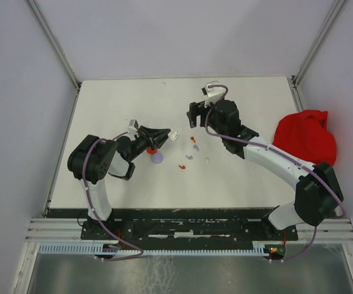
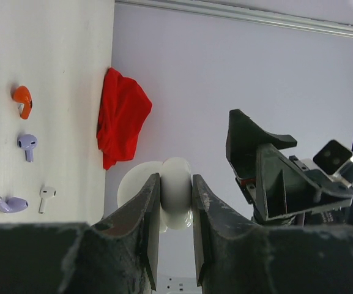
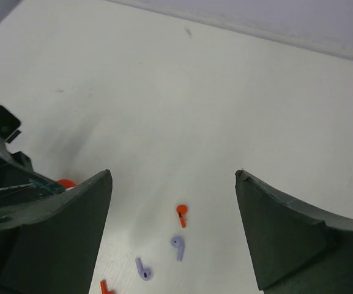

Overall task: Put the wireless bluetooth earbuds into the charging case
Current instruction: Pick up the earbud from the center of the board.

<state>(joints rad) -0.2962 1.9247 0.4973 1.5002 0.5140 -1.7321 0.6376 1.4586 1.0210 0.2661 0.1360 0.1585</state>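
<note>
Overhead, the left tool (image 1: 167, 135) pinches the white case (image 1: 174, 135) above mid-worktop (image 1: 115, 104). Five earbuds (image 1: 189, 157) lie loose at its 4 o'clock: two red, two purple, one white. A red disc (image 1: 150, 149) and a purple disc (image 1: 157, 157) sit below that tool. The right tool (image 1: 192, 115) hovers at the earbuds' 12 o'clock. A red cloth (image 1: 304, 136) lies at the worktop's 3 o'clock edge.

From the left wrist, both fingers (image 2: 148, 226) are pressed against the case (image 2: 176, 208). Four earbuds (image 2: 27, 146) lie at 9 o'clock and the cloth (image 2: 122, 116) at 11.

From the right wrist, the right tool (image 3: 174, 173) is spread wide. Four earbuds (image 3: 177, 246) lie towards 6 o'clock, apart from the fingers.
</note>
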